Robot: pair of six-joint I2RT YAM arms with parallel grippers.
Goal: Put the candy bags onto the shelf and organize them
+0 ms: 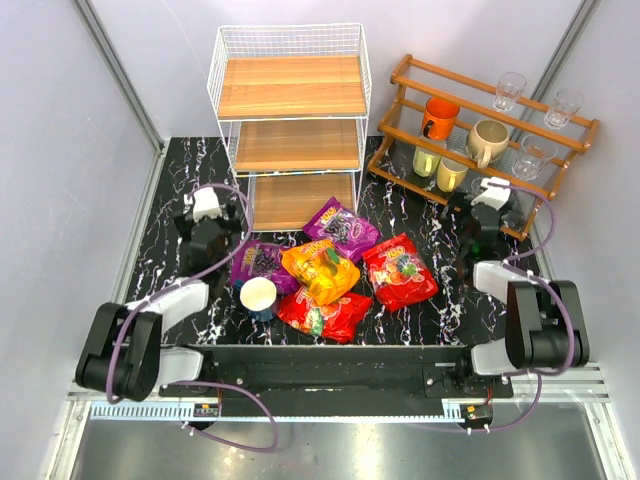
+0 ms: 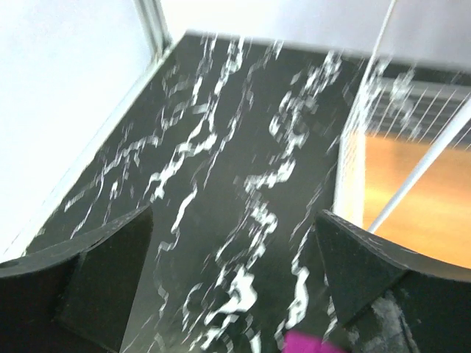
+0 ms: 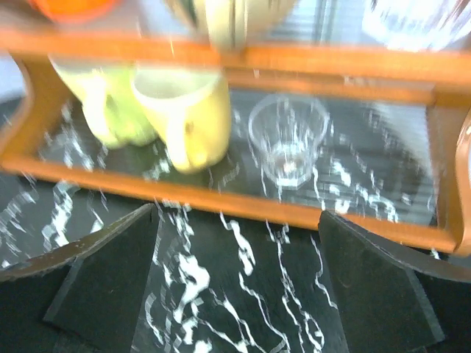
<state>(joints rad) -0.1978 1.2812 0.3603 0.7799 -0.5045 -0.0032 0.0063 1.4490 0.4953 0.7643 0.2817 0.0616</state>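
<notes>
Two robot arms are bolted at the near edge of a black marbled table. Just beyond their bases, five candy bags lie in a loose pile on the tabletop. The nearest is a red bag, with a white-and-blue cup standing upright just to its left and touching the pile. Behind them lie a purple bag, an orange-yellow bag resting partly over its neighbours, and a second red bag to the right. A second purple bag lies farthest back, just in front of the shelf.

The left gripper hovers over bare table left of the pile, jaws spread wide with nothing between them. The right gripper sits right of the pile, facing the brown rack, jaws likewise wide apart and holding nothing.

At the far centre stands the white wire shelf with three wooden tiers. To its right, the brown wooden rack holds mugs and glasses, among them a yellow mug beside a clear glass.
</notes>
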